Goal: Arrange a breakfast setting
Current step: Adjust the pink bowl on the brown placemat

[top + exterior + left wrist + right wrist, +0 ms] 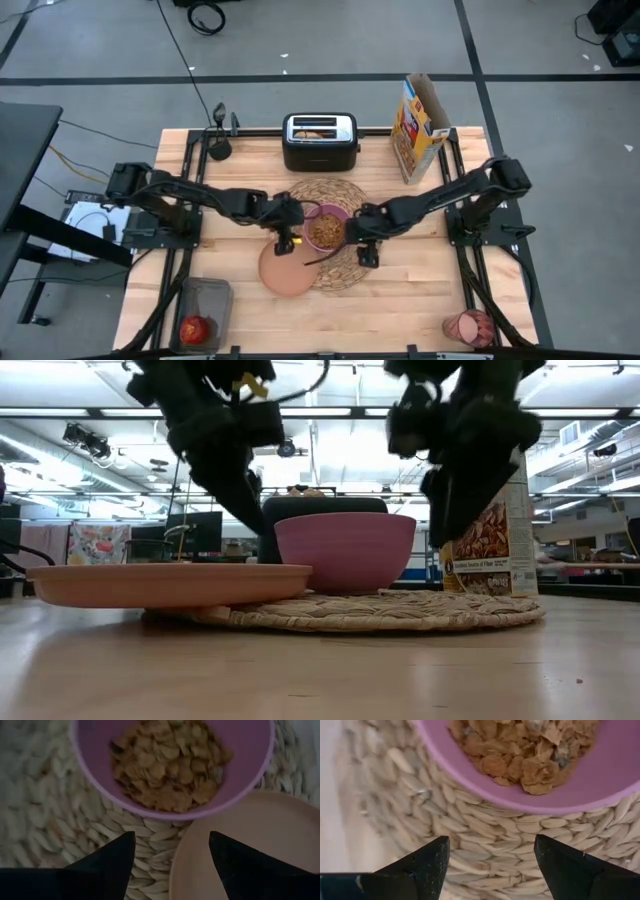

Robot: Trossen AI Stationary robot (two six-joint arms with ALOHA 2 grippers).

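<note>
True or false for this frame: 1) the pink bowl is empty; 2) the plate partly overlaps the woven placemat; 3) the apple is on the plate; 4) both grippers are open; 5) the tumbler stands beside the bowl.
1) False: the pink bowl holds cereal.
2) True: the plate edge rests on the placemat.
3) False: the apple sits in a bin at the table's front left corner.
4) True: left gripper and right gripper both stand open, empty.
5) False: the tumbler lies at the front right corner.

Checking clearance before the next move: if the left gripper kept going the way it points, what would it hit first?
Probably the placemat where the plate's rim overlaps it, just short of the pink bowl. The left gripper is open and aimed downward there; depth is unclear.
</note>
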